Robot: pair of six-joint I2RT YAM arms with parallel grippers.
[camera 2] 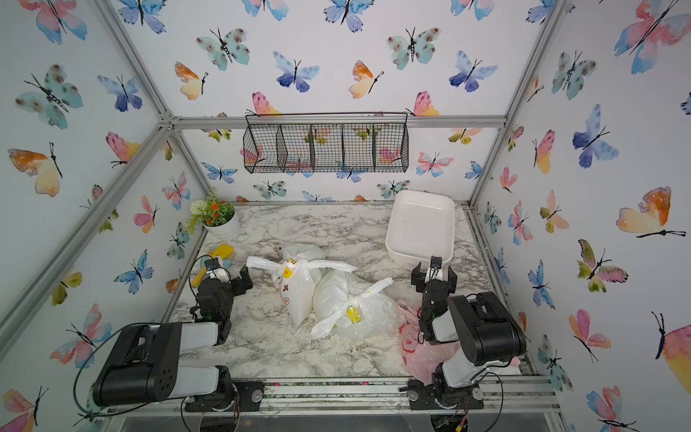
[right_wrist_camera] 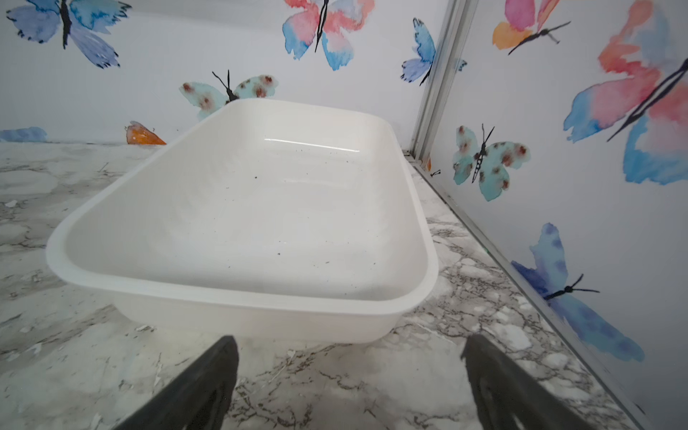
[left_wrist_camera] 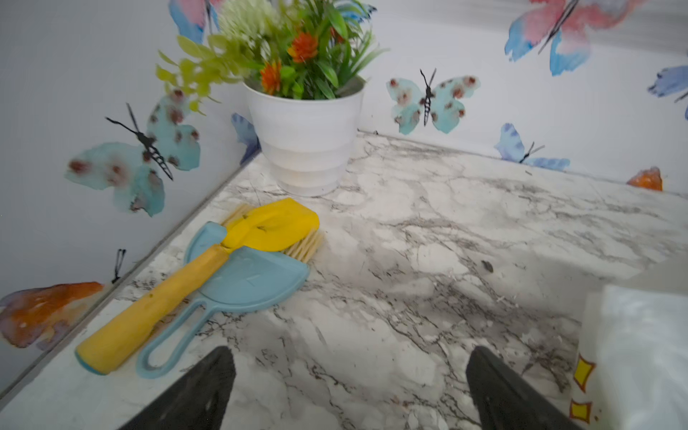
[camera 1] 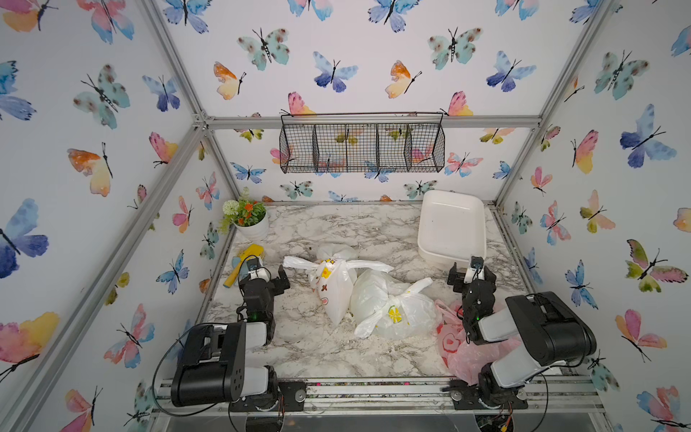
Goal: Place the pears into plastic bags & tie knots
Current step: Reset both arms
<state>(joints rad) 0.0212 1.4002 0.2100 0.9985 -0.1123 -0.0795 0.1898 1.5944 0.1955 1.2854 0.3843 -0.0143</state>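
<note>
A marble-patterned tabletop [camera 1: 299, 232] stands inside a booth papered with watercolour butterflies. At its centre lies a doodle-printed bag [camera 1: 334, 295], plump and lumpy, its handles tied in a knot [camera 1: 331, 263] with two white ends sticking out sideways. Touching it on the robot's right, a little nearer the front, is a lemon-printed bag [camera 1: 402, 312], also tied at the top with its ends splayed (the pears themselves cannot be made out through the plastic). A pink bag [camera 1: 461, 357] lies at the front right, partly hidden under the right arm, so I cannot tell whether it is tied.

The left end effector [left_wrist_camera: 349, 350] has its jaws spread wide with nothing between them. It faces a yellow brush [left_wrist_camera: 178, 294] lying across a blue dustpan [left_wrist_camera: 260, 283], near a white pot of artificial flowers [left_wrist_camera: 305, 145] in the far left corner. The right end effector [right_wrist_camera: 349, 337] is likewise spread wide and empty, just in front of a white tray [right_wrist_camera: 238, 309] at the far right. A black wire basket [camera 1: 361, 147] hangs on the back wall
</note>
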